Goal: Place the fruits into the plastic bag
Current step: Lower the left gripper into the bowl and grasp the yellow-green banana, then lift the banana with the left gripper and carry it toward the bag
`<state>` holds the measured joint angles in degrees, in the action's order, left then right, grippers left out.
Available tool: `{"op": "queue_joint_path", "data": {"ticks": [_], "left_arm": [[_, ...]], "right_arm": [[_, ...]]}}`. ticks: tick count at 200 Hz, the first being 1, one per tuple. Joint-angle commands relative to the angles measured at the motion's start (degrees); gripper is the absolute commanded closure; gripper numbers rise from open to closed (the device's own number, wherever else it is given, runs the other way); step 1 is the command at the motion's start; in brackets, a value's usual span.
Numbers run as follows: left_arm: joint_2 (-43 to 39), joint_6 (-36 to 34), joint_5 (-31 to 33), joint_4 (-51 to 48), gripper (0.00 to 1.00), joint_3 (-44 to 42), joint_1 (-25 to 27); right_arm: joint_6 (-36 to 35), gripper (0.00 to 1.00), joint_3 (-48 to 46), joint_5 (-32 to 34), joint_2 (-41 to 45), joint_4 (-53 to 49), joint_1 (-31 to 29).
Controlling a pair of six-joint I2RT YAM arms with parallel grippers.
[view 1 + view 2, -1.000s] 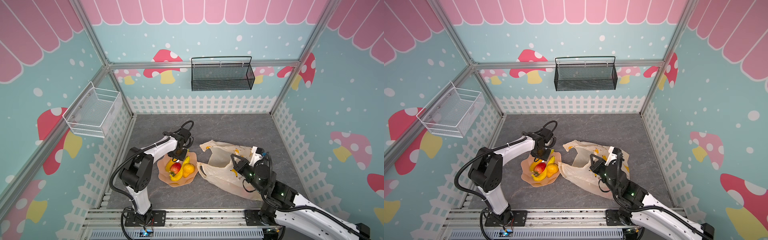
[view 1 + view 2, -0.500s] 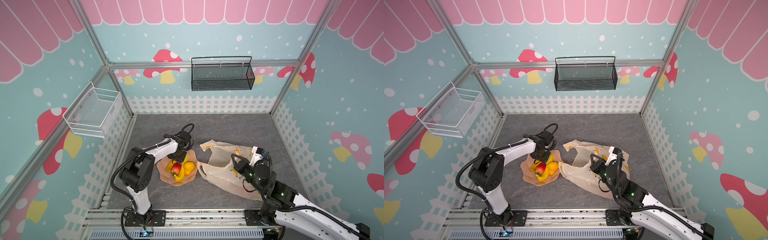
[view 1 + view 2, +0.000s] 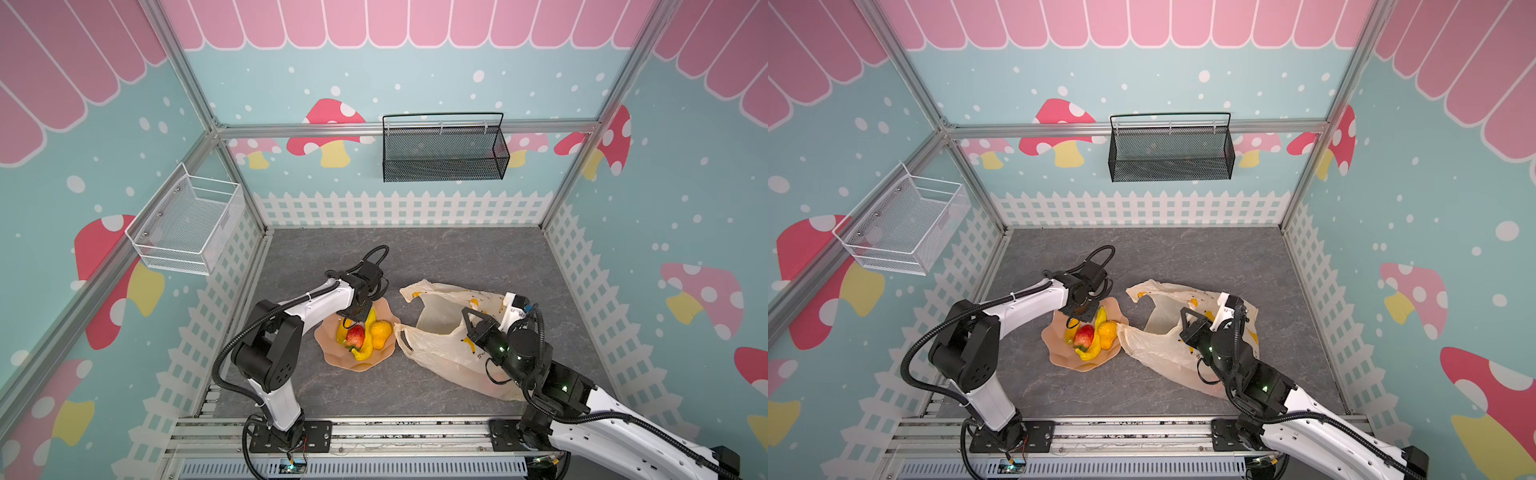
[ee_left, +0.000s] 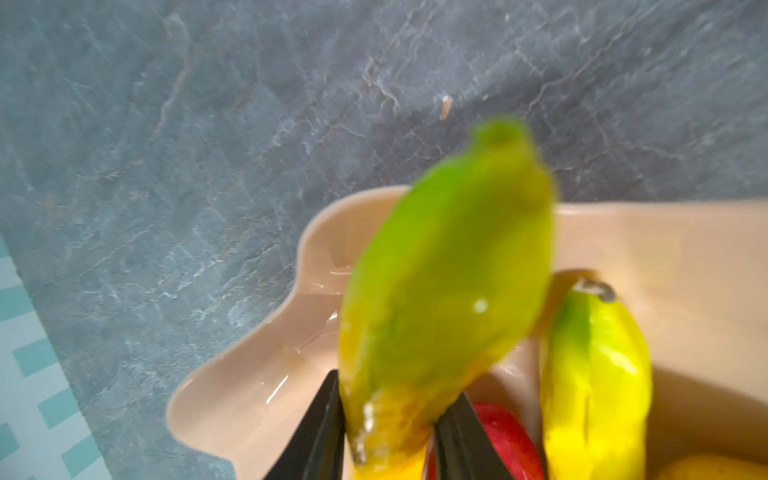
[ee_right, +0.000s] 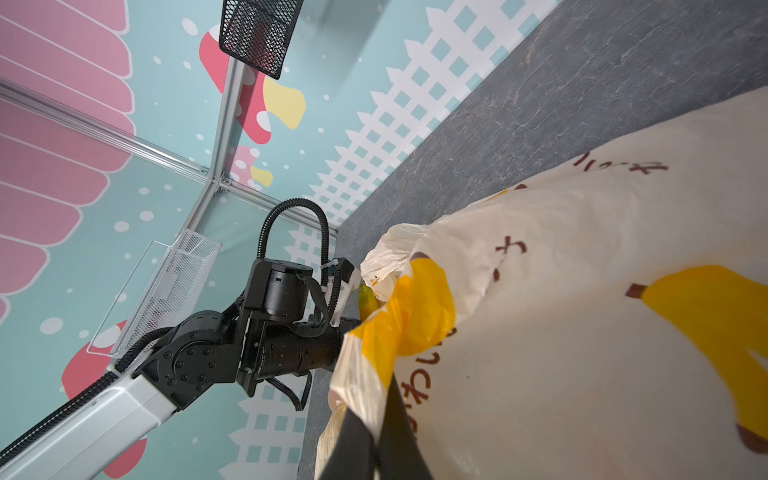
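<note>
Reference: the plate (image 3: pixel 358 366), a peach wavy-edged dish, is set on the grey table (image 3: pixel 415 266). All positions below are given from it.
Left gripper: the left gripper (image 4: pixel 395 432) is lowered over the far left part of the plate. Its fingers (image 4: pixel 324 428) are pressed against both sides of a banana.
Banana: the banana (image 4: pixel 449 270), green toward the free tip and yellow at the gripped end, is pinched near one end. It is blurred in the left wrist view, so whether it is lifted clear of the plate cannot be told.
Second banana: the second banana (image 4: pixel 594 374) is laid in the plate, near the pinched one.
Strawberry: the strawberry (image 3: pixel 355 336) is laid in the middle of the plate and is seen between the two bananas in the left wrist view.
Pear: the pear (image 3: pixel 381 332), yellow-orange, is laid in the right half of the plate, beside the strawberry.
Plastic bag: the plastic bag (image 3: pixel 440 345) is spread on the table to the right of the plate. One handle loop is laid just beside the plate rim, and the mouth is seen open in both top views. What lies inside cannot be told.
Right gripper: the right gripper (image 5: pixel 376 440) is placed right of the plate, at the bag mouth. Its jaws are pressed together on a fold of the bag's rim.
Wall baskets: a black basket (image 3: pixel 444 153) is hung on the back wall, well beyond the plate. A white basket (image 3: pixel 187 226) is hung on the left wall.
</note>
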<state>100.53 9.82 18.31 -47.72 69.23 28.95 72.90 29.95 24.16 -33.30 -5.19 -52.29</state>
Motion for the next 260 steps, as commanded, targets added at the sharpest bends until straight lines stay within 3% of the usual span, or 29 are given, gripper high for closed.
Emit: {"op": "queue_joint_path", "data": {"ticks": [1,35,83,135,189,260], "left_arm": [[-3.13,0.46,1.49,0.52,0.69,-0.29,0.13],[-7.66,1.05,0.28,-0.74,0.70,1.20,-0.46],[-16.05,1.60,-10.06,-0.35,0.71,2.64,-2.31],[-20.40,2.57,-17.09,0.20,0.74,3.06,-3.10],[-25.57,-0.56,-35.73,6.99,0.76,-2.10,-2.72],[-28.07,-2.86,-40.44,9.08,0.77,-5.31,0.56]], "right_arm": [[0.24,1.00,1.47,0.43,-0.01,-0.59,-0.39],[0.20,1.00,1.64,0.33,0.08,-0.75,-0.44],[0.19,1.00,1.54,0.26,0.03,-0.96,-0.41],[0.31,1.00,1.25,-0.13,0.25,-0.91,-0.42],[0.28,1.00,0.98,-0.71,0.78,-0.96,-0.44],[0.23,1.00,0.93,-1.06,0.68,-0.90,-0.42]]}}
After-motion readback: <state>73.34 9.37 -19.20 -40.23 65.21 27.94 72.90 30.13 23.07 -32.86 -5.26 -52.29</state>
